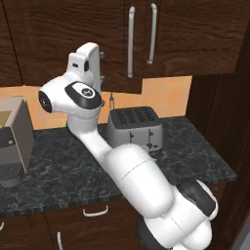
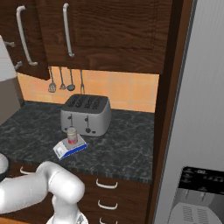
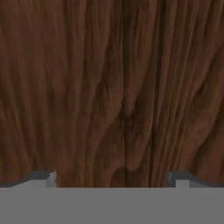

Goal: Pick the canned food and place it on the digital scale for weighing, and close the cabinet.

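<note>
The canned food (image 2: 71, 135), a small tin with a red label, stands upright on the digital scale (image 2: 65, 151), in front of the toaster. My gripper (image 3: 113, 179) is open, with nothing between its fingertips (image 3: 46, 178). It points straight at dark wood grain very close ahead. In the left base view my hand (image 1: 88, 58) is raised against the left door of the cabinet (image 1: 114, 44). That door (image 2: 30, 43) hangs slightly out from its neighbour, its lower edge sitting lower. In the right base view the gripper (image 2: 13, 54) touches the door at the left edge.
A silver four-slot toaster (image 2: 85, 114) stands at the back of the dark stone counter (image 2: 127, 144). Utensils (image 2: 61, 79) hang on the orange tiled wall. A coffee machine (image 1: 10, 141) sits at the counter's left, and a grey fridge (image 2: 201, 109) stands at the right. Drawers with white handles run below.
</note>
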